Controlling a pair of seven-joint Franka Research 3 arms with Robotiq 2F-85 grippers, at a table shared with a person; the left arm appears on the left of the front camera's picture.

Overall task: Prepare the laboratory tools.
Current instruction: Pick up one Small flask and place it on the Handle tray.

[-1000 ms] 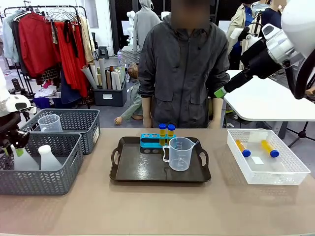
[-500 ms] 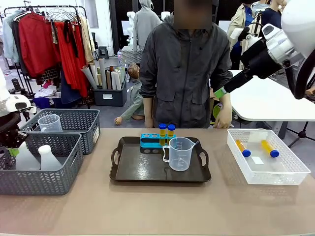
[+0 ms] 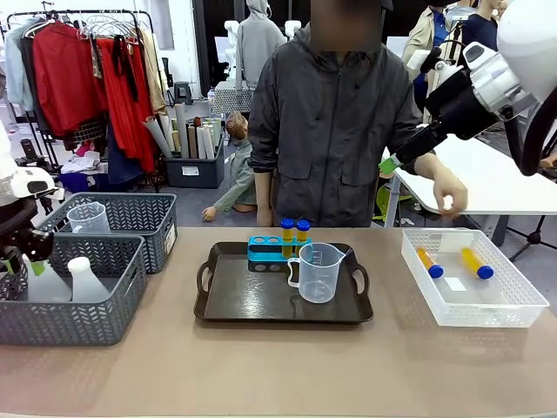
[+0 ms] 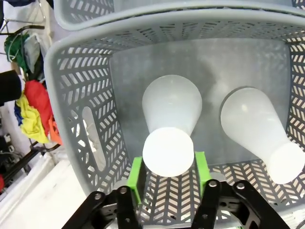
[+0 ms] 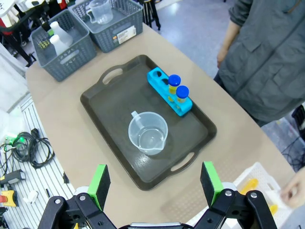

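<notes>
Two translucent white conical flasks (image 4: 171, 107) (image 4: 257, 124) stand in the near grey basket (image 3: 113, 261). My left gripper (image 4: 168, 174) hangs over the left flask (image 3: 39, 283), its green pads (image 4: 137, 179) apart on either side of the flask's mouth. Whether they touch it is unclear. On the dark tray (image 3: 226, 300) stand a clear measuring beaker (image 3: 318, 272) and a blue rack (image 3: 265, 248) holding two blue-capped test tubes (image 3: 294, 232). Two more tubes (image 3: 429, 263) (image 3: 477, 263) lie in the white crate (image 3: 522, 296). My right gripper (image 5: 155, 183) is open, high above the table.
The far grey basket (image 3: 139, 213) holds a second clear beaker (image 3: 88, 218). A person stands across the table, one hand (image 3: 450, 196) raised above the white crate. Bare tabletop runs along the near edge.
The person's hand rose from beside the body to above the white crate. My left gripper's fingers spread apart over the flask. The right arm held still.
</notes>
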